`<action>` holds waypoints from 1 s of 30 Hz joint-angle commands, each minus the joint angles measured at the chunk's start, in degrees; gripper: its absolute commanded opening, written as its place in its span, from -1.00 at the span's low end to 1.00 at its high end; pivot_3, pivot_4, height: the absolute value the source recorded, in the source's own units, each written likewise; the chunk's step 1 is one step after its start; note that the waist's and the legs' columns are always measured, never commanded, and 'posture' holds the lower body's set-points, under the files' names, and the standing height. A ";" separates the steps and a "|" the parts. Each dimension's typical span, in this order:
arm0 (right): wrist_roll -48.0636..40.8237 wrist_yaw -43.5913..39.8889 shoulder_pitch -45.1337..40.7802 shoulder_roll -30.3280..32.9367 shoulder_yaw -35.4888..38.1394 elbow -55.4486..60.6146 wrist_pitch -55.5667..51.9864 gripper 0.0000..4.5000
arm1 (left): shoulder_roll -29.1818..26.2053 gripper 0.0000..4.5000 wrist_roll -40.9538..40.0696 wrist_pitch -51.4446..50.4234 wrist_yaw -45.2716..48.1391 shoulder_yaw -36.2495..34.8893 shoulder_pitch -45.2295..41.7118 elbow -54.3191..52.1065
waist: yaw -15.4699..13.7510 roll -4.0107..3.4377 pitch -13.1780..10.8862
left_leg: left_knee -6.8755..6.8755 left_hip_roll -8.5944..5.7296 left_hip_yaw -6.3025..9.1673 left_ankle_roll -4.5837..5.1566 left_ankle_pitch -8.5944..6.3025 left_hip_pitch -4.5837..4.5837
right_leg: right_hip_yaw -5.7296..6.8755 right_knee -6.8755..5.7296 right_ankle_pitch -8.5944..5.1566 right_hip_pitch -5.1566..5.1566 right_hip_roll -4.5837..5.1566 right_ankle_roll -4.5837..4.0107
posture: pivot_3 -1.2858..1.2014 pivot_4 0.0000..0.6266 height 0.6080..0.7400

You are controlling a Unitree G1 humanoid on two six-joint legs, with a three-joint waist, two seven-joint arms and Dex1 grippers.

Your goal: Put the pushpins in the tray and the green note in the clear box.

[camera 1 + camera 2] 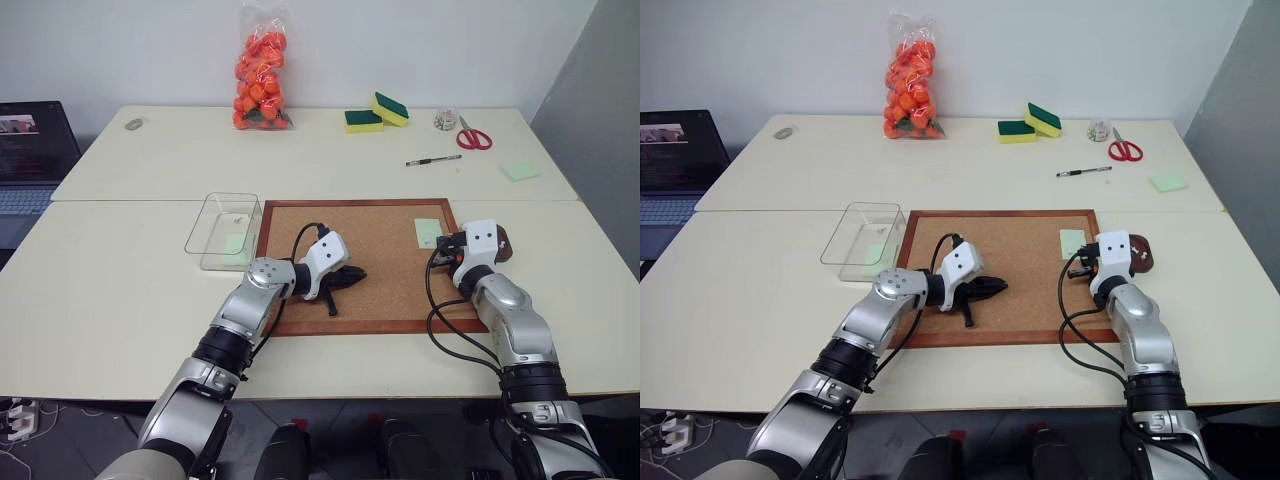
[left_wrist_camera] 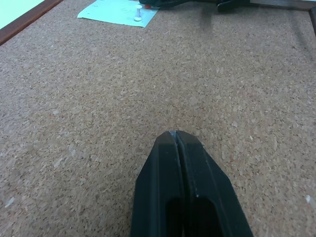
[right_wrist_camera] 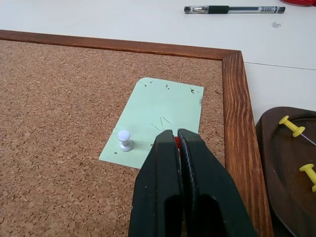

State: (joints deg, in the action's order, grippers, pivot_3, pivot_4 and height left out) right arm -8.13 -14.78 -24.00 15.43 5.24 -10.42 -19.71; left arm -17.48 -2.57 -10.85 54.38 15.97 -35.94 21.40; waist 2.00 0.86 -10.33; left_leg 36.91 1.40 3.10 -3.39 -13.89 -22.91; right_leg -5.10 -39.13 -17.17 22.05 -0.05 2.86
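Green note (image 3: 156,121) lies flat on the cork board (image 3: 59,108), near the board's right frame, at the centre of the right wrist view. A white pin (image 3: 124,140) stands in the note's lower left corner. The right gripper (image 3: 176,136) rises from the bottom edge of that view with its tips over the note's lower edge, fingers pinched on a red pin (image 3: 176,141) that shows as a sliver between them. To the lower right, just beyond the frame, sits the tray (image 3: 281,163) holding two yellow pins (image 3: 292,126). In the left eye view the left gripper (image 1: 347,279) hovers mid-board, left of the note and well apart from it, clenched on nothing. The clear box (image 1: 224,231) stands just beside the board's left edge, left of centre. A pen (image 3: 232,9) lies on the table at the top.
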 commanded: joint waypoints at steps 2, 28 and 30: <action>-3.52 0.87 0.15 -0.70 4.39 4.02 1.31 -0.99 | -0.20 -1.00 0.96 -0.51 0.15 1.15 1.36 0.02 | 0.01 0.00 0.00 | 0.00 0.00 0.00 0.00 0.00 0.00 | 0.00 0.00 0.00 0.00 0.00 0.00 | 0.03 -0.52 1.00; -4.10 2.41 3.01 7.61 11.23 5.36 0.30 -0.99 | 0.05 -1.00 1.06 -1.00 0.66 1.92 2.02 -0.84 | -0.06 -0.01 0.00 | -0.05 0.00 -0.02 0.00 0.00 0.00 | -0.01 0.02 0.00 0.01 0.00 -0.01 | 0.03 -0.52 1.00; -4.29 1.53 2.08 8.56 11.06 3.22 0.03 -0.99 | 0.16 -1.00 1.10 -0.94 0.72 2.03 1.96 -0.80 | -0.06 -0.01 0.00 | -0.02 -0.01 -0.05 0.00 0.00 0.01 | -0.05 0.01 0.00 -0.01 0.00 0.00 | 0.03 -0.52 1.00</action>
State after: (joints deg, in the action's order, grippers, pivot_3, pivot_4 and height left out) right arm -12.44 -12.17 -19.94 22.44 15.69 -5.97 -19.71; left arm -17.66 -2.53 -11.05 54.41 16.00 -34.83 20.27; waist 1.95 0.85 -10.33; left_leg 36.89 1.39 3.04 -3.39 -13.89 -22.90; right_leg -5.15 -39.12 -17.17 22.04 -0.05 2.86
